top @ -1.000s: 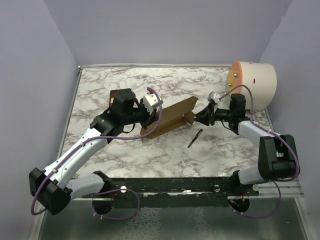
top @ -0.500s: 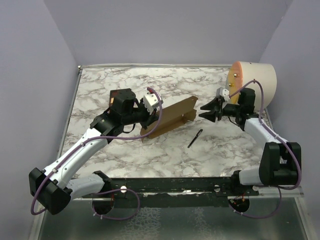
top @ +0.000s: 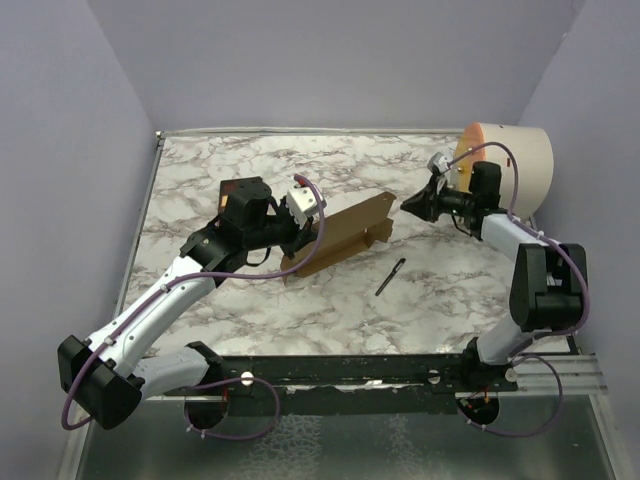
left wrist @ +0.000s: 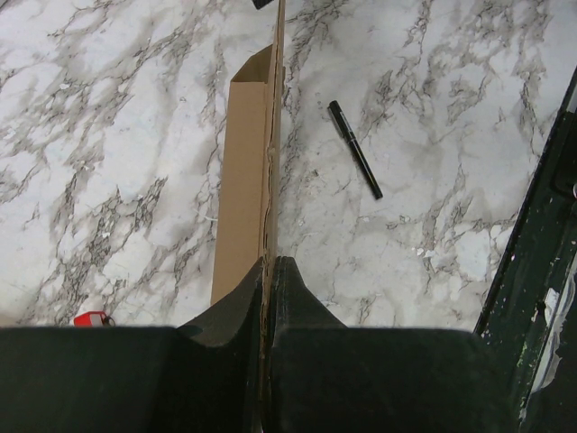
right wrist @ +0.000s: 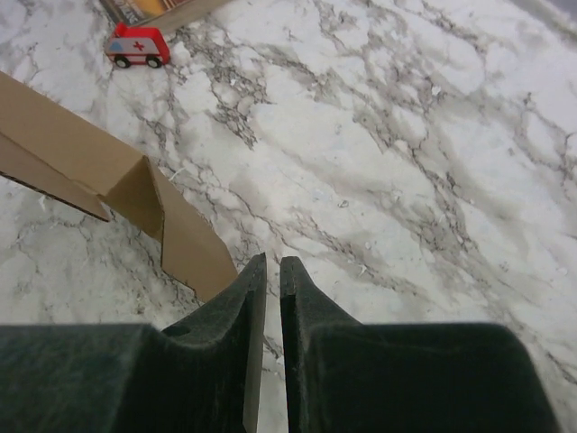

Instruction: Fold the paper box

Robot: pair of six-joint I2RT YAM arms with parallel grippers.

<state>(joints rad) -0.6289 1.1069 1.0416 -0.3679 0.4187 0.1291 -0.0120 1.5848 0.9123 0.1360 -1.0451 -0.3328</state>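
Observation:
The paper box (top: 345, 232) is a brown cardboard sheet standing on edge, slanting across the middle of the table, with a short flap bent out at its right end. My left gripper (top: 300, 240) is shut on its near lower end; in the left wrist view the fingertips (left wrist: 269, 262) pinch the cardboard edge, and the panel (left wrist: 243, 171) runs away from them. My right gripper (top: 405, 208) hovers just right of the box's far end, apart from it. Its jaws (right wrist: 268, 260) are all but shut with nothing between them; the bent flap (right wrist: 185, 239) lies just to their left.
A black pen (top: 390, 276) lies on the marble in front of the box. A large cream cylinder (top: 510, 165) sits at the back right, behind my right arm. A dark book (top: 228, 190) lies behind my left wrist, and a small red toy ambulance (right wrist: 137, 45) is near it.
My right gripper has moved toward the back of the table beside the box's right end, and closed further. The left gripper and the box have stayed put.

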